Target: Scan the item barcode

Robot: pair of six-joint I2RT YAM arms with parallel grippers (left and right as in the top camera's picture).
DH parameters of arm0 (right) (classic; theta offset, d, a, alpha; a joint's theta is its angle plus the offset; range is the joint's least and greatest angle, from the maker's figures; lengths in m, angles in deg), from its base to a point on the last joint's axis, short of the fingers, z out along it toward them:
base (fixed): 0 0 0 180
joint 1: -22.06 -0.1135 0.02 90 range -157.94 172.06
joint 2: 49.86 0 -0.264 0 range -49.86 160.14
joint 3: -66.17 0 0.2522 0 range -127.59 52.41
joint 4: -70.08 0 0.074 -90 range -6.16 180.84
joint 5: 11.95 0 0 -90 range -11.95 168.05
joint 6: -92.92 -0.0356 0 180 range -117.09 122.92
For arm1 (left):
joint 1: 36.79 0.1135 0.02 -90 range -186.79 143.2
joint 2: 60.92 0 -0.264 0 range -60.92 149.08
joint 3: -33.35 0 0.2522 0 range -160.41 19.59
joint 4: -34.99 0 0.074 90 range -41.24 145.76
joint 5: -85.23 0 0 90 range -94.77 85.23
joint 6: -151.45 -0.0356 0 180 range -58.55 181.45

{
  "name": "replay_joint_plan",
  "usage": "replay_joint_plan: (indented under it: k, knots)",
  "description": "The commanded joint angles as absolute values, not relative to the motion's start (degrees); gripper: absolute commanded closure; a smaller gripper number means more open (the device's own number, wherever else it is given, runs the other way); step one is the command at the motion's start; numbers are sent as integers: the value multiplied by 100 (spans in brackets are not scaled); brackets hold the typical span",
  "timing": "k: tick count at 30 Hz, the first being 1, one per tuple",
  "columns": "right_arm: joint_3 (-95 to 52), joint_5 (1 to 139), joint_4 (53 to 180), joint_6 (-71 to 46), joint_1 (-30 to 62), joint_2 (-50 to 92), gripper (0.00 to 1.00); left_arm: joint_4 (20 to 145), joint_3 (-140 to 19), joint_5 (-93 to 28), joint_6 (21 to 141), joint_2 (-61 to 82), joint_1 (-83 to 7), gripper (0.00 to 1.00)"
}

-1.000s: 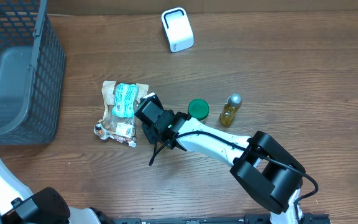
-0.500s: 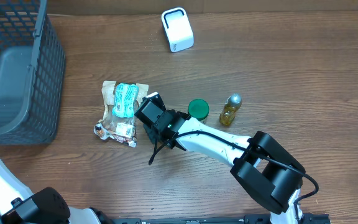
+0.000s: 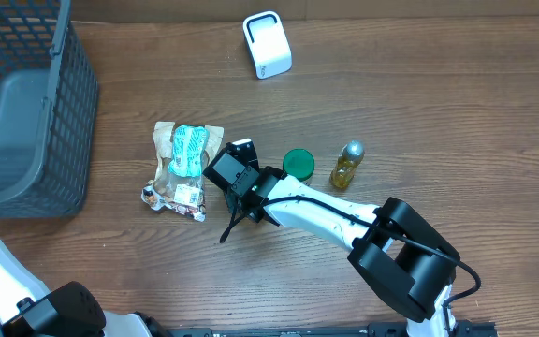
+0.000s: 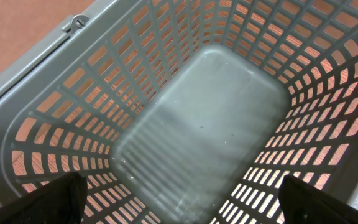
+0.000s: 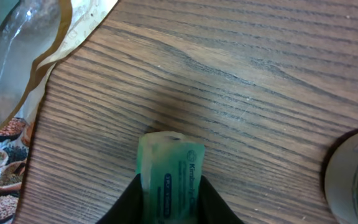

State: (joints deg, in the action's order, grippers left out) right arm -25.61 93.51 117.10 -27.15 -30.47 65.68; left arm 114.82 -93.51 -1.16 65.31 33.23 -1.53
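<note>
Seen from above, the right end effector (image 3: 237, 168) sits near the middle of the tabletop (image 3: 457, 94). Its own black body hides most of what it holds. The right wrist view shows it: a small green pack (image 5: 169, 165), pinched tight between two dark fingers (image 5: 219, 208) at 6 o'clock. I cannot tell if the pack touches the wood. Small print on it starts with "Kimber"; the rest is too blurry to read. This view also shows the bag (image 5: 11, 93) up close. At 10 o'clock it is shiny and clear with a gold edge. At 8 o'clock it has pictures of nuts and seeds.

Only the view from above shows everything at once. The bag lies at 9 o'clock of the right end effector. A round green tub (image 3: 298, 164) is at 3 o'clock, with a yellow bottle (image 3: 347, 166) just past it. The white scanner (image 3: 267, 44) stands at 12 o'clock, well apart from the pack. A grey basket (image 3: 78, 103) fills 9 o'clock.

The left wrist view looks down into that basket. The left end effector (image 4: 179, 186) is spread wide over it.
</note>
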Motion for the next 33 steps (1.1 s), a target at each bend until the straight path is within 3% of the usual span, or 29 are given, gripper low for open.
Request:
replay_joint_plan:
  k: [1,13,26,33]
  knots:
    - [-2767,9452,11697,-2859,-3032,6354,75,11480,-9452,-166,6421,3369,-157,1]
    - [-2773,9428,11695,-2815,-3032,6354,56,11477,-9452,-164,6421,3369,-157,0]
    - [-2771,9428,11673,-2815,-3032,6354,23,11477,-9452,-164,6421,3369,-157,0]
    - [-2771,9430,11660,-2815,-3032,6354,15,11477,-9452,-166,6421,3369,-157,0]
